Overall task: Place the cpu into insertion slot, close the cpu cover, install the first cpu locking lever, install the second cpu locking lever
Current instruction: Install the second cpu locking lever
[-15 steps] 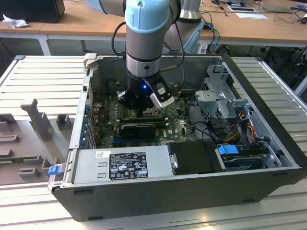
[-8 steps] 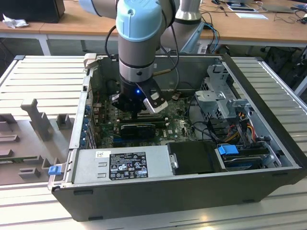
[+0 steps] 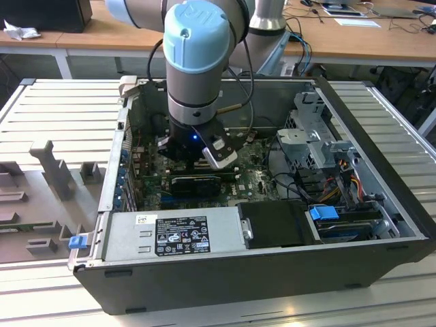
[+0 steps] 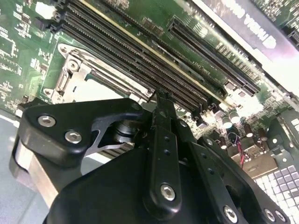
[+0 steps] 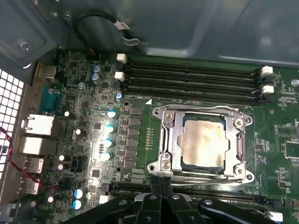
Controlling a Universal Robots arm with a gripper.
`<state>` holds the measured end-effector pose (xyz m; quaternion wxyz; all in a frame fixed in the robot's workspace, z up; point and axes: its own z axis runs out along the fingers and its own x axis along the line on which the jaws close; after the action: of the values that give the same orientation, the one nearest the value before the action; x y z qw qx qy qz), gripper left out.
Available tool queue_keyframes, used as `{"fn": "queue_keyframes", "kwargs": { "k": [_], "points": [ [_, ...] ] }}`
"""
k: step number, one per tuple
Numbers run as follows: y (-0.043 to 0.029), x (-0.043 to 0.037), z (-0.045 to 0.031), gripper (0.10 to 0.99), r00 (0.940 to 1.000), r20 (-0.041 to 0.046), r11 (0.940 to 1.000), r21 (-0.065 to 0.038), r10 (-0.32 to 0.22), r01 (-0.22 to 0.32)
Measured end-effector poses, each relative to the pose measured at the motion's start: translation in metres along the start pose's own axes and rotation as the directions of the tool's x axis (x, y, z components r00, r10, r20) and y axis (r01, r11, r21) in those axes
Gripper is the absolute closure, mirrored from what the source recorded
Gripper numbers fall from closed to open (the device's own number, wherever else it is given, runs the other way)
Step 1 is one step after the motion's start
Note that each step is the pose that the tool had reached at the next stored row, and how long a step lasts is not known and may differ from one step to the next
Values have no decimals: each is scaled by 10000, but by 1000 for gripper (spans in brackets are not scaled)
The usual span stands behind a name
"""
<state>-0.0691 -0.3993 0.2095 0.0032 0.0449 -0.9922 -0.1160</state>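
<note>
Your gripper (image 5: 161, 189) hung inside the open computer case (image 3: 381, 225), low over the green motherboard (image 5: 93, 140), its black fingers (image 4: 163, 121) pressed together with nothing between them. In the first wrist view the fingertips sat just beside the near edge of the insertion slot (image 5: 164, 140). The cpu (image 5: 204, 139) already lay seated in that slot, and the cpu cover (image 5: 240, 142) was folded flat around it, framing the chip's silver-grey top. Long black memory slots (image 5: 191, 81) ran beside the socket.

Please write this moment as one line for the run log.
gripper: shut, empty, at socket edge | cpu: in socket | cover: closed over cpu
</note>
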Motion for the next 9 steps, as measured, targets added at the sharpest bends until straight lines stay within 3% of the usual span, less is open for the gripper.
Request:
{"fn": "queue_keyframes", "kwargs": {
  "k": [3,5,9],
  "points": [
    [-15,13,30,980,10000,19,9998,-203,-7,7],
    [-22,40,66,980,10000,36,9991,-413,-11,12],
    [-27,45,90,980,10000,49,9985,-556,-15,18]
  ]
}}
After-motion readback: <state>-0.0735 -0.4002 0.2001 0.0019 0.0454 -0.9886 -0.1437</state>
